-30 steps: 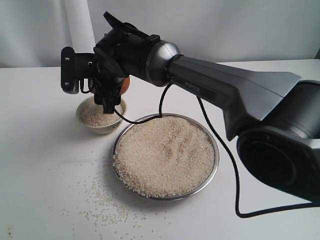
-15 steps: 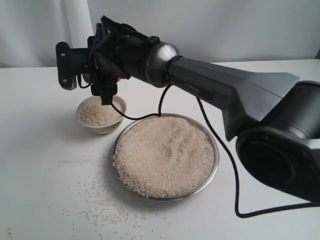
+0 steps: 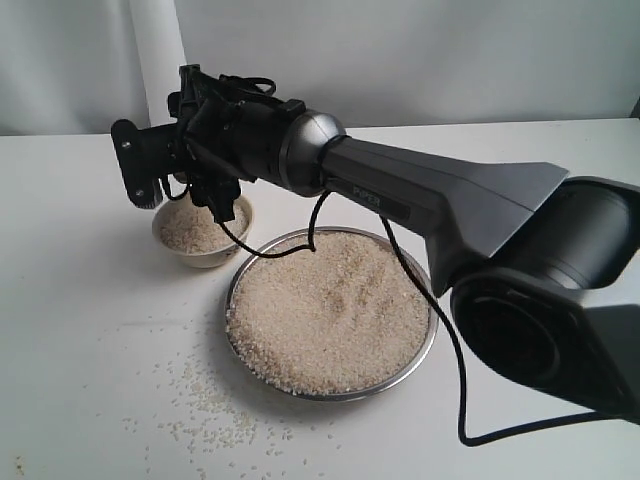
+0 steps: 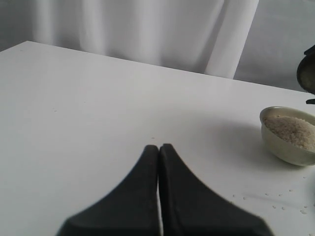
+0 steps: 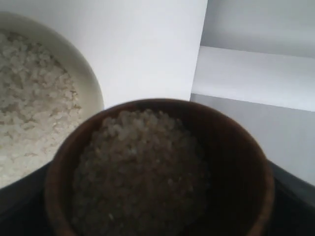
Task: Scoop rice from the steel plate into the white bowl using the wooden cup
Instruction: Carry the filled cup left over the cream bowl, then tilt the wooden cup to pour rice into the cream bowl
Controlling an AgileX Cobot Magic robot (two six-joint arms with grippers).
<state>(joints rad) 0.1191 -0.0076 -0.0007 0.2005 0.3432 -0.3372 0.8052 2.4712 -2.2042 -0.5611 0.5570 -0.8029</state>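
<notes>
Since the job is to move rice [image 3: 330, 305] from the steel plate [image 3: 434, 322] to the white bowl [image 3: 205, 256], the right arm reaches across the plate and puts the right claw [image 3: 205, 162] above the bowl. The wrist camera looks straight into the wooden cup [image 5: 234, 147], which the claw holds by its sides with the jaws spread wide around its rounded body. Only dark edges of the claw show in the lower corners of that view. The cup has a load of grains [image 5: 142, 167] inside, heaped to a little below the rim. The bowl's rim [image 5: 93, 91] lies just beside and beneath it, and the bowl already has rice inside. So the cup seems to be carried mouth-up to keep the load in until it is over the bowl. I judge the pour is about to start, though I cannot tell from these views how far the cup is tipped. In the exterior view the arm hides the cup.

The bowl stands just beside the plate's rim on the worktop [image 3: 90, 330], which keeps the carry short. Loose grains [image 3: 205, 405] are scattered in front of both dishes, so spills are a real risk. The cup's mouth should be well inside the bowl's rim before it tips.

The left claw [image 4: 158, 162] is pressed closed and empty, low over bare worktop and well away from the bowl — out of the working arm's way.
</notes>
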